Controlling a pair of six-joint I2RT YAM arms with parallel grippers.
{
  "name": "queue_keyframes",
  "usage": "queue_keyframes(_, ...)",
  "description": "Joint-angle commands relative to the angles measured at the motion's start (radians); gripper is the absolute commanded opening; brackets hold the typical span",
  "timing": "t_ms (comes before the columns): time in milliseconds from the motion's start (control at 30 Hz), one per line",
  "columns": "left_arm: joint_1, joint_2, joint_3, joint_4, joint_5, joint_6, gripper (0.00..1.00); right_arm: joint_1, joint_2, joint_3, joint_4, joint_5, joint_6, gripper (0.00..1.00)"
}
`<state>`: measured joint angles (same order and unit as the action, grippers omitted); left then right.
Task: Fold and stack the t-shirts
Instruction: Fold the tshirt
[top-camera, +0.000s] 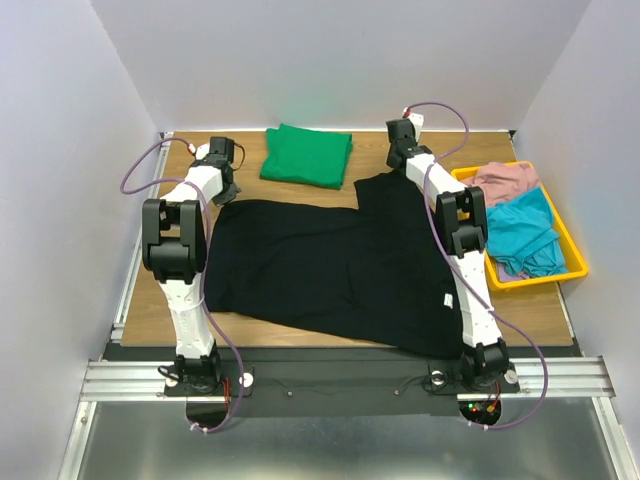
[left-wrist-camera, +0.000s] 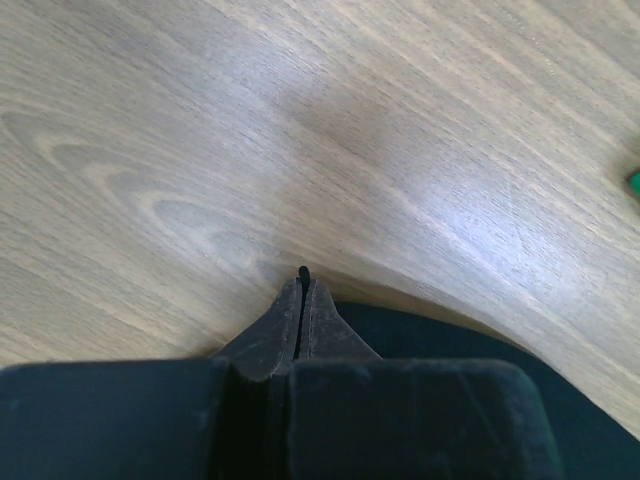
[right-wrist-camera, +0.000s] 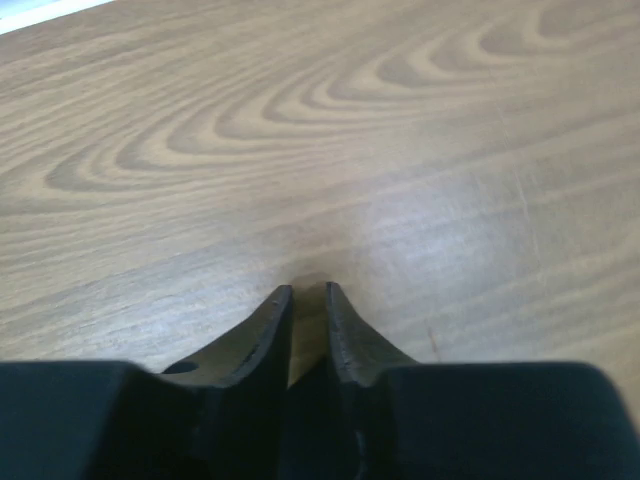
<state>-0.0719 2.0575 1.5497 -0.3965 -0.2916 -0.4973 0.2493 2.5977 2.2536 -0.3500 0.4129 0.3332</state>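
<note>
Top external view: black t-shirt (top-camera: 330, 265) lies spread on the surface (top-camera: 250, 330), with the green t-shirt (top-camera: 307, 155) folded beyond it. Left end effector (left-wrist-camera: 303, 285) is pressed together at the far-left corner, and right end effector (right-wrist-camera: 308, 295) is narrowly parted over bare wood. Looks like first-fold setup; next, the right needs cloth.

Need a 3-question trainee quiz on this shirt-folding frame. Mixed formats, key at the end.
1. True or false: the green t-shirt is folded, while the black t-shirt lies spread out.
2. What holds the pink and teal clothes? A) a yellow bin B) a cardboard box C) a wire basket
3. Fill in: in the left wrist view, the fingers of the left end effector are ___ (open or shut).

Key: 1 true; 2 A; 3 shut.
</note>
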Motion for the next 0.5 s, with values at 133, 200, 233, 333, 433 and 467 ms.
queue_keyframes(133,-0.005,-0.095,-0.049,0.034,0.008,0.008,0.0,0.004,-0.122,-0.101,-0.03,0.004,-0.01,0.0)
queue_keyframes(200,-0.005,-0.1,-0.057,0.036,0.011,0.008,0.0,0.004,-0.129,-0.097,-0.03,0.004,-0.017,0.0)
queue_keyframes(233,-0.005,-0.103,-0.063,0.039,0.011,0.008,0.0,0.004,-0.145,-0.095,-0.029,0.004,-0.022,0.0)
queue_keyframes(333,-0.006,-0.115,-0.071,0.041,0.014,0.011,0.0,0.004,-0.174,-0.094,-0.021,0.006,-0.034,0.0)
queue_keyframes(433,-0.006,-0.129,-0.083,0.05,0.017,0.011,0.0,0.004,-0.217,-0.107,-0.009,0.004,-0.051,0.01)
queue_keyframes(467,-0.008,-0.134,-0.086,0.051,0.016,0.011,0.0,0.005,-0.238,-0.115,-0.006,0.007,-0.056,0.01)
